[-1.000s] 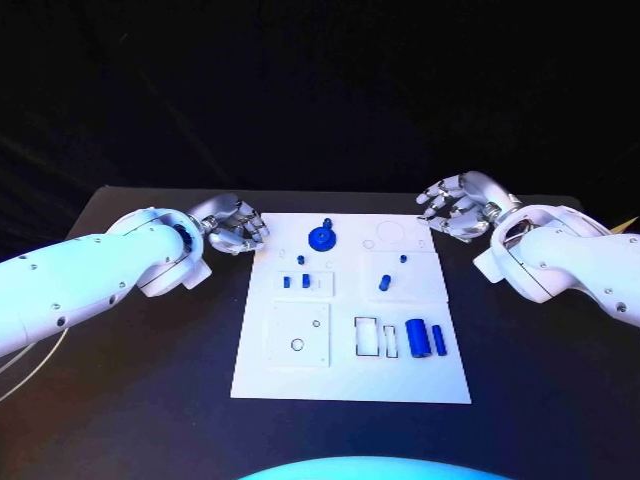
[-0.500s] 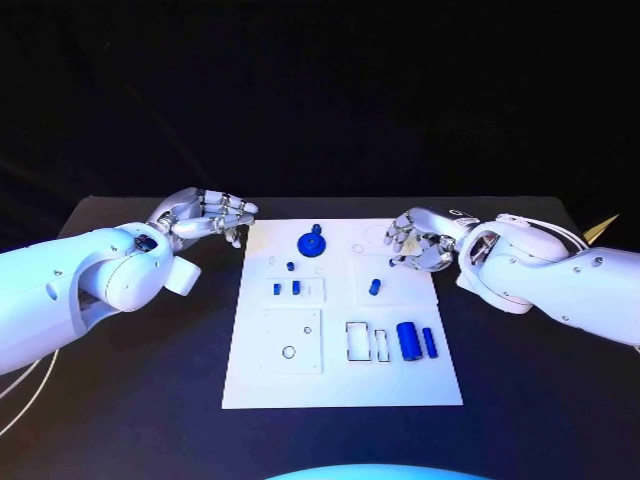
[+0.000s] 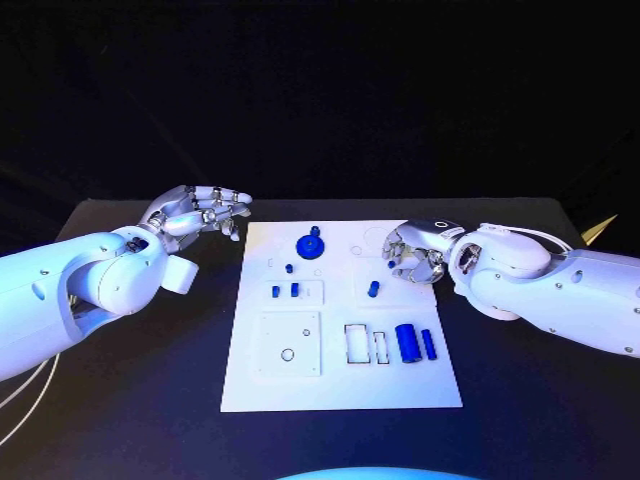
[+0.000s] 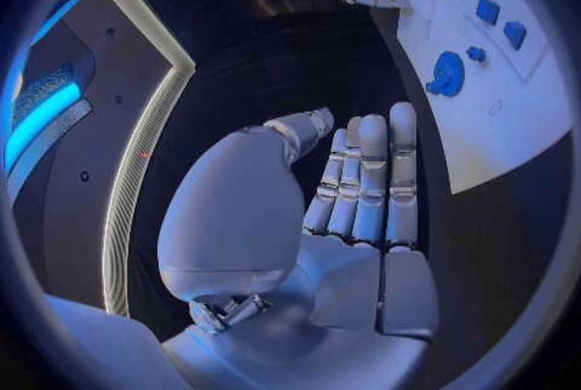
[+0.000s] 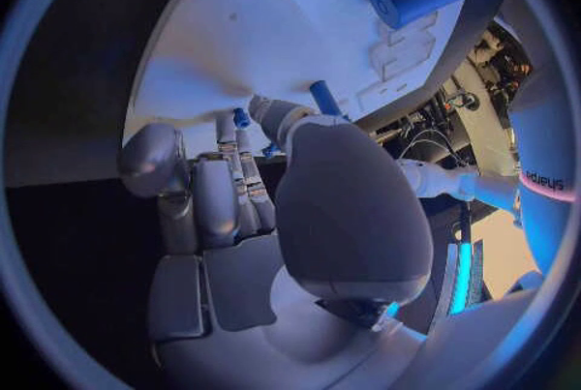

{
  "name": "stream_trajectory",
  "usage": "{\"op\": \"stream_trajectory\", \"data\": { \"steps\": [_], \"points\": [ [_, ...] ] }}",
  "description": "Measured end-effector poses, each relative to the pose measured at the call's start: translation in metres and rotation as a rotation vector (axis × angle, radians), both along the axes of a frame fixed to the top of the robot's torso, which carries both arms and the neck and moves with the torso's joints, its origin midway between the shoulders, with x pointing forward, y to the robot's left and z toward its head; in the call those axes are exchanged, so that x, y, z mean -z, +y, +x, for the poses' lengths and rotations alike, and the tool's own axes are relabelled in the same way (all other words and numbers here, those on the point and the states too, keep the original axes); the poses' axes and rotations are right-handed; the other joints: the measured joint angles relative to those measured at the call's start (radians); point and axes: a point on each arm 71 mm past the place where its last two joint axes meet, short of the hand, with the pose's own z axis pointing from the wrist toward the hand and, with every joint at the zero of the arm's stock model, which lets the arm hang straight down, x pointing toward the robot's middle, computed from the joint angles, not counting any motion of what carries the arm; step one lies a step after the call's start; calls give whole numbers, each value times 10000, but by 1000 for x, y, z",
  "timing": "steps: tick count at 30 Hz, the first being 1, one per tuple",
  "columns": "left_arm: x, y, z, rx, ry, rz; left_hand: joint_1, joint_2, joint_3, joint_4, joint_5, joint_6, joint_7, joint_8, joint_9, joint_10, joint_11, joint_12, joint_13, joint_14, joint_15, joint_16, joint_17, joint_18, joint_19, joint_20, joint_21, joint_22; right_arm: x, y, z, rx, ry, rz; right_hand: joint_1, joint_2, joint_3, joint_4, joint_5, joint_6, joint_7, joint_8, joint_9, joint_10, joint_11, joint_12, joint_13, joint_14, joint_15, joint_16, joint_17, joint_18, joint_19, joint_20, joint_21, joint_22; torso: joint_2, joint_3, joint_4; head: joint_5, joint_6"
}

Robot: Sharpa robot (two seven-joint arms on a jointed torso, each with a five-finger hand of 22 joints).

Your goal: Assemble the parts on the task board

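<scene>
The white task board (image 3: 342, 380) lies mid-table. On it are a blue gear-shaped part (image 3: 313, 245), small blue pegs (image 3: 286, 291), a peg (image 3: 374, 289) and two blue cylinders (image 3: 405, 342) near the right edge. My right hand (image 3: 411, 250) hangs over the board's far right area. Its fingertips (image 5: 238, 131) come down at a small blue peg (image 5: 242, 117), and a longer peg (image 5: 324, 98) stands beside the thumb. Whether it pinches the small peg is unclear. My left hand (image 3: 198, 212) hovers off the board's far left corner, fingers apart and holding nothing, palm (image 4: 351, 206) bare.
Black table (image 3: 133, 400) surrounds the board on all sides. The board has rectangular recesses (image 3: 363, 342) and round holes (image 3: 289, 354) in its near half. In the left wrist view the board (image 4: 508, 109) and the gear (image 4: 445, 75) lie ahead of the fingers.
My right hand has come in from the far right corner and dropped onto the board's far right area. My left hand lifted slightly and spread its fingers. The camera shifted too.
</scene>
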Motion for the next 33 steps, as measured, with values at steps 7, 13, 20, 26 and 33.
{"op": "stream_trajectory", "data": {
  "steps": [7, 13, 20, 26, 33],
  "points": [
    [-1, 1, 0, -34, -23, -140, 0, 0, 0, 0, 0, 0, 0, 0, 0, 1, 0, 0, -1, 0, 0, 0, 0, 0, 0, 0, 0, -8, 1, 2, 0, -1, -193, -223, -53, 53, 38, -38, 0, 36, 35, 0, 0, 98, -3, -41, -53, 0, 0, 66, 55, 0, 37, 28, 103, 69, -8, -2, 0, 14, -29],
    [-1, 1, 0, -57, -21, -187, 0, 0, 0, 0, 0, 0, 0, 0, 0, 1, 0, 0, -1, 0, 0, -38, -9, 0, 0, 0, 0, -8, 2, 5, 1, 18, -327, -278, -199, 204, 281, -221, 0, 375, -25, 0, 20, 581, -75, -82, -262, 36, -36, 718, 714, 0, 469, -33, 1160, 804, -11, -1, 3, 15, -41],
    [-1, 1, -1, -33, -17, -196, 0, 0, -31, -32, 0, -22, 22, 0, -13, 1, 0, 107, 15, 113, 0, -13, -1, -1, 51, 13, -37, -52, 2, 6, 3, 101, -431, -305, -148, 508, 720, -527, -1, 961, -216, 240, 185, 1267, -277, -219, -405, 46, -170, 1152, 1009, -317, 623, -92, 2242, 1385, -10, 6, 3, 21, -50],
    [-1, -1, -2, 107, -48, -135, 1, 0, -41, -42, 0, -36, 36, 0, -12, 1, 0, 108, 18, 127, -17, 11, 13, 0, 95, 18, -37, -52, 3, 7, 3, 138, -450, -346, -127, 636, 879, -827, -18, 1201, -307, 388, 312, 1643, -394, -328, -411, 49, -237, 1151, 1009, -317, 657, -127, 2543, 1387, -10, 9, -1, 13, -66],
    [-2, -3, -3, 296, -118, -20, 0, 1, -41, -41, 0, -73, 0, 0, -16, 1, 0, 108, 18, 165, 15, 49, 27, 0, 114, -2, -37, -52, 5, 9, 2, 141, -565, -388, -113, 701, 919, -983, -26, 1282, -319, 389, 381, 1716, -429, -471, -461, 50, -237, 1112, 1009, -316, 657, -127, 2543, 1386, -10, 12, -8, 22, -91]
  ]
}}
